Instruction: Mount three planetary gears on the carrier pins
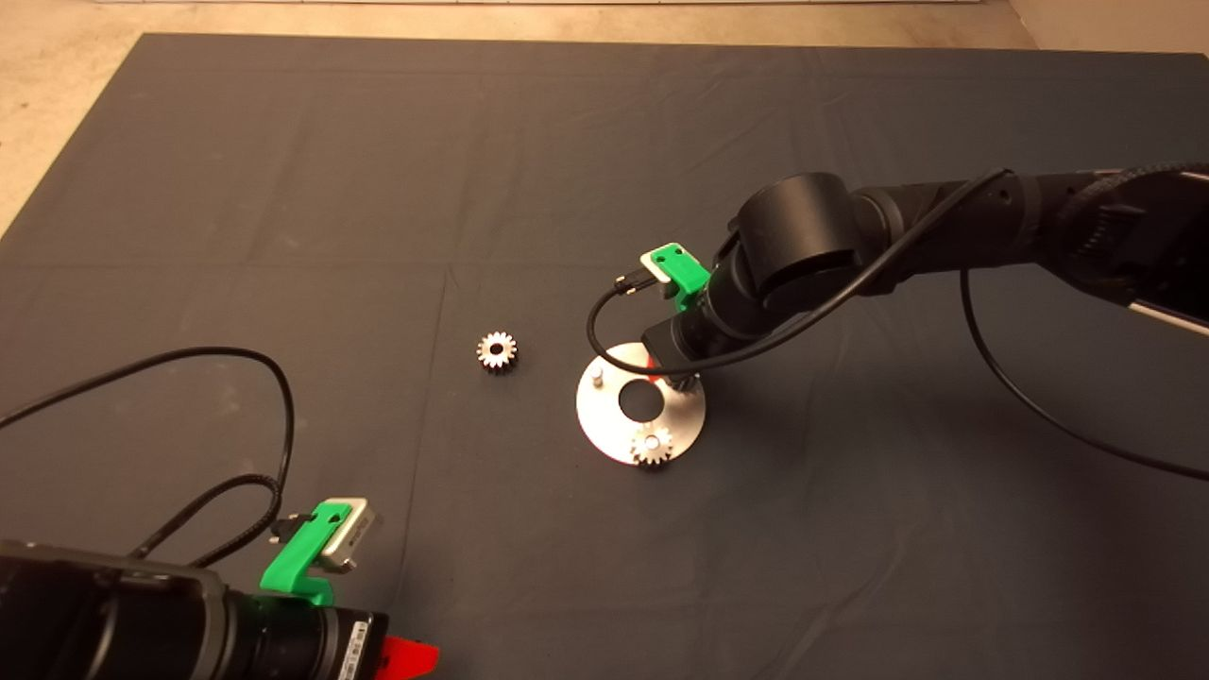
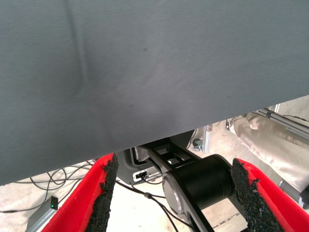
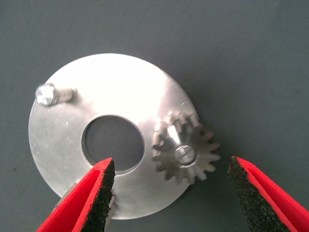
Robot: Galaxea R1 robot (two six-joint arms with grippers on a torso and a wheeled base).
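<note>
Gear (image 3: 186, 151) seated between parted jaws

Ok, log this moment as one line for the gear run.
right tool: open over disc | gears on pins: two | bare pin: one | loose gear: on mat | left tool: parked, open

Right hand (image 3: 171, 193) agape, left hand (image 2: 176, 193) likewise

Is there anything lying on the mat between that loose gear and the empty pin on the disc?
Nothing visible. Bare mat lies between the loose gear and the disc, whose empty pin stands on the side facing that gear. The right gripper hovers open over another gear, not in that path.
</note>
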